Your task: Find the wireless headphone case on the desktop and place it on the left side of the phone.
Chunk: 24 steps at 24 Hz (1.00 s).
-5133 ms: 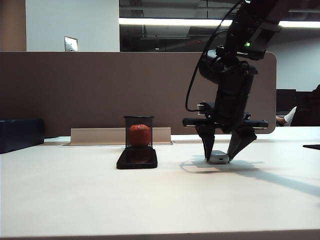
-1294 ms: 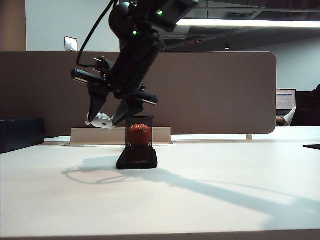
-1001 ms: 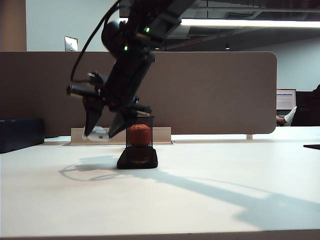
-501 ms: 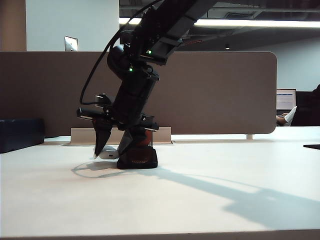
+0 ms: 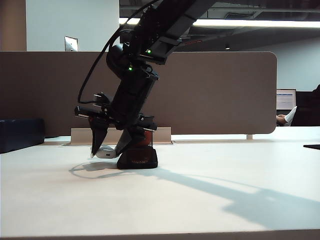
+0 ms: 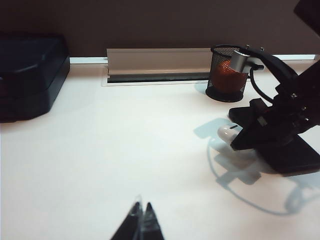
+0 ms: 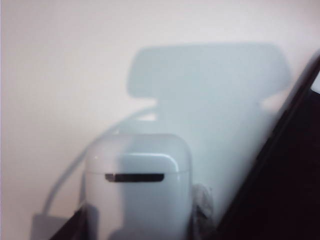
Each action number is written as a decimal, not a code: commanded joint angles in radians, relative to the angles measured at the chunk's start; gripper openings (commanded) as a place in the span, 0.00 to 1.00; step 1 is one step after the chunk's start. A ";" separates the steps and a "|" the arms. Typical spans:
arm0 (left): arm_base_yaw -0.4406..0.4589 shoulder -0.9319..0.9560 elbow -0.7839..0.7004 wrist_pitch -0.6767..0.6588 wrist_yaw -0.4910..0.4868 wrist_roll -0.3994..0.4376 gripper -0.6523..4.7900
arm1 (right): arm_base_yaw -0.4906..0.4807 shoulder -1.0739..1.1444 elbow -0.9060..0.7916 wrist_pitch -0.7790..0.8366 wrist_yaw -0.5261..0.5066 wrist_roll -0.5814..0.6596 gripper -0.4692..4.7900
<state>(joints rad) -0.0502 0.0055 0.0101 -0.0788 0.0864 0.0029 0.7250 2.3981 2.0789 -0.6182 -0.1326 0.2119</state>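
Two dark fingers [image 5: 98,142] of the right gripper [image 5: 111,149] reach down toward the desktop [image 5: 200,190], straddling the wireless headphone case [image 5: 106,153]. The case is held a little above the desktop between the fingertips, just beside the phone [image 5: 137,159] on its left edge as the exterior camera sees it. Behind the phone stands a black mesh cup [image 6: 227,80] with an orange ball. The left gripper [image 6: 141,225] hangs well apart from everything, its fingertips pressed together, empty.
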 commanded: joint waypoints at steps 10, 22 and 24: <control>0.002 0.001 0.002 0.013 0.004 -0.003 0.11 | 0.005 -0.009 0.007 0.018 -0.023 -0.003 0.49; 0.002 0.001 0.002 0.013 0.004 -0.003 0.11 | 0.006 0.015 0.007 0.013 -0.054 -0.003 0.49; 0.002 0.001 0.002 0.013 0.004 -0.003 0.11 | 0.007 0.015 0.007 0.014 -0.054 -0.003 0.60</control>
<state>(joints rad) -0.0502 0.0055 0.0101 -0.0788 0.0864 0.0029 0.7292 2.4176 2.0792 -0.6106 -0.1806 0.2111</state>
